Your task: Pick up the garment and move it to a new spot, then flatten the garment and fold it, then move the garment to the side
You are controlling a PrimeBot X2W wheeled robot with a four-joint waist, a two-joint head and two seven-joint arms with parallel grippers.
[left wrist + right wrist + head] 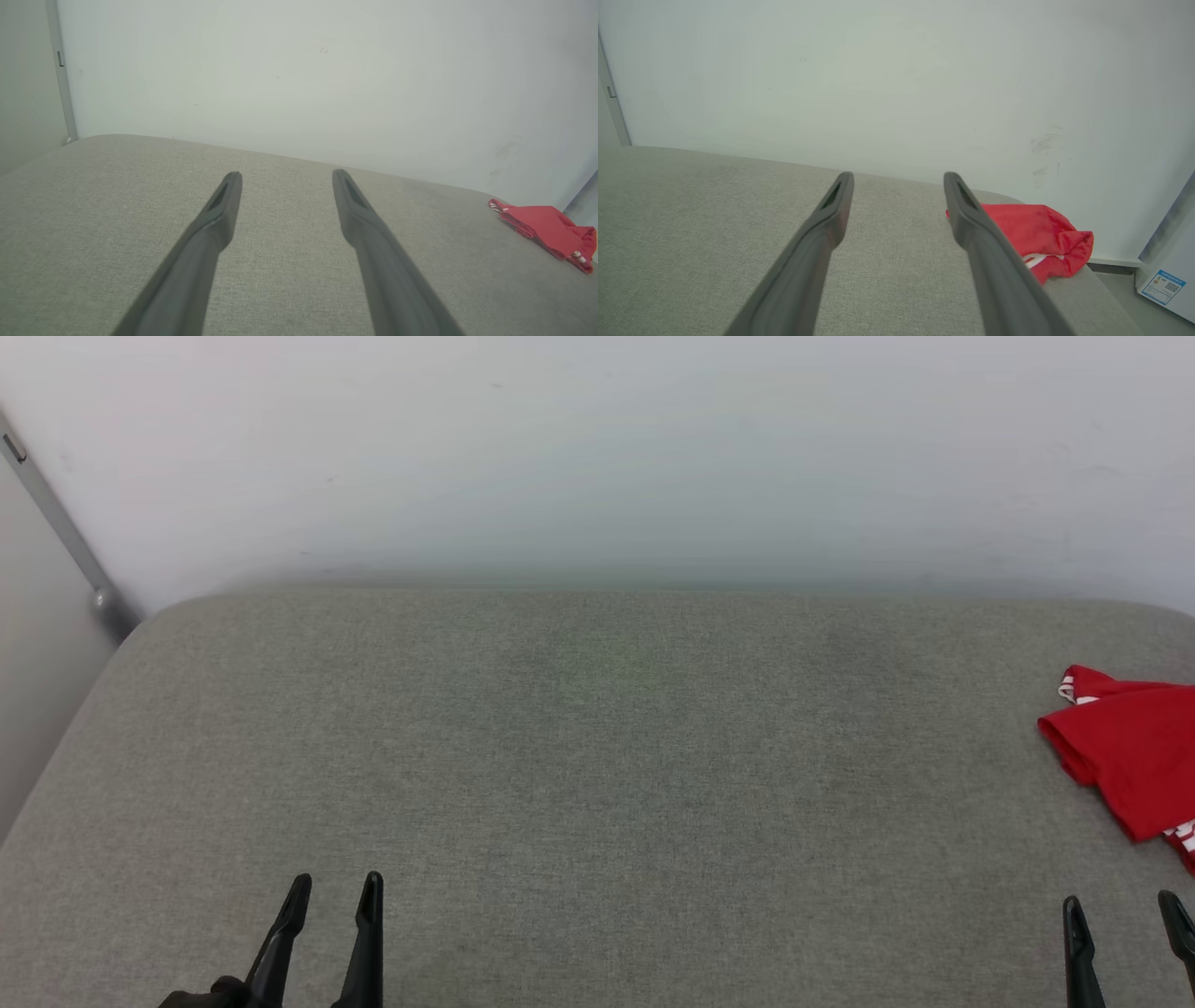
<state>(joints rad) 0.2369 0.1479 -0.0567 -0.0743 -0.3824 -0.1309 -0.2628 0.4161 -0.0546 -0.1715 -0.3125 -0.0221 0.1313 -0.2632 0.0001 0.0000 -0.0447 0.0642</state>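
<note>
**Garment bundled at the side, both grippers empty**

Garment (1130, 756) lies at 3 o'clock in the head view, a compact red bundle doubled over itself on the far right end of the grey padded surface (579, 737) and cut off by the picture's edge. It is neither spread flat nor held. It could be a finished fold already set aside, or a heap waiting for the first pick-up. The tidy near edge hints at a fold, but the right wrist view shows it rumpled, so I cannot settle which. If it is unstarted, every step remains: lift, reposition, flatten, fold, shift aside.

The left gripper (337, 882) sits at 7 o'clock with its fingers spread wide, gripping nothing, well apart from the cloth. The right gripper (1120, 901) is at 5 o'clock, equally wide and empty. It is near the bundle but not touching it, with the cloth just past its tips toward 1 o'clock.

Around the work area are a pale wall (597, 457) behind the surface, a metal rail (65, 537) at 10 o'clock, and, in the right wrist view, a white cabinet (1174, 252) with a label (1163, 286) beyond the right end. Bare upholstery lies between the grippers and the cloth, so no obstacle is apparent. The nearby right edge is the one risk, since the cloth could slip over it.
</note>
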